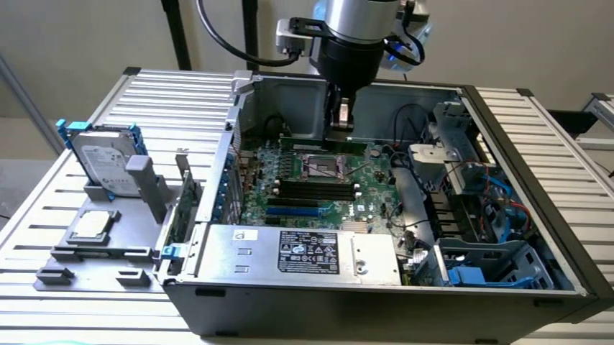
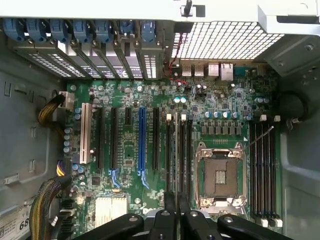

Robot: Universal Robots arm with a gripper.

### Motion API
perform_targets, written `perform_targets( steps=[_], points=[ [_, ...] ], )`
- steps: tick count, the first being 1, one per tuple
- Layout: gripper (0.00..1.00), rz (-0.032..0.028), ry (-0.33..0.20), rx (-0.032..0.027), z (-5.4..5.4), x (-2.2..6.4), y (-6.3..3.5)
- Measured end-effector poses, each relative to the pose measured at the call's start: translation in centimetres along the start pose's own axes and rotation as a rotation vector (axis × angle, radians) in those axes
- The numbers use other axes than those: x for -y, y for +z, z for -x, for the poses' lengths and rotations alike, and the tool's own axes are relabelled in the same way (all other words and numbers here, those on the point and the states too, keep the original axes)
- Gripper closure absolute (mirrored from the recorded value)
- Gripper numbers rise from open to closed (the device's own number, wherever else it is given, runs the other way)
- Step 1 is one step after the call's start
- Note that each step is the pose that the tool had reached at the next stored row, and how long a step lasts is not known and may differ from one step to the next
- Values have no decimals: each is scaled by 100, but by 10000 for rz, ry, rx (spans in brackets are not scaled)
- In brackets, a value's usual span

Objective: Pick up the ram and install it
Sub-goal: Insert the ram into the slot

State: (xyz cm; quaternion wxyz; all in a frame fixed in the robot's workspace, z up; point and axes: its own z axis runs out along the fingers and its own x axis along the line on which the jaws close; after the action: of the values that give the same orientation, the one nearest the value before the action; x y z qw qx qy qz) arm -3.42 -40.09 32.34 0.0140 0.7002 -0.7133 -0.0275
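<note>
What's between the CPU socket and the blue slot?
Parallel black slots separate CPU socket from blue slot; wrist view, with the held ram overhead.

You've got a silver tabletop (image 1: 163,86) of ribbed metal slats running across the whole scene, with small black caps at its far corners. Two things sit directly on it. An open dark computer case (image 1: 384,305) takes up the middle and the exterior view's right, its open side facing up. Just beside it, on the exterior view's left, lies a flat grey holder (image 1: 106,250). Bare slats show on either side of the case.
</note>
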Motion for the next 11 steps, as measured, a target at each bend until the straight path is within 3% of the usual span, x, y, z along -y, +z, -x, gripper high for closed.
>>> perform_targets(
  steps=[11],
  points=[
    [87, -5, 170, 31, -35, 24, 198]
  ],
)
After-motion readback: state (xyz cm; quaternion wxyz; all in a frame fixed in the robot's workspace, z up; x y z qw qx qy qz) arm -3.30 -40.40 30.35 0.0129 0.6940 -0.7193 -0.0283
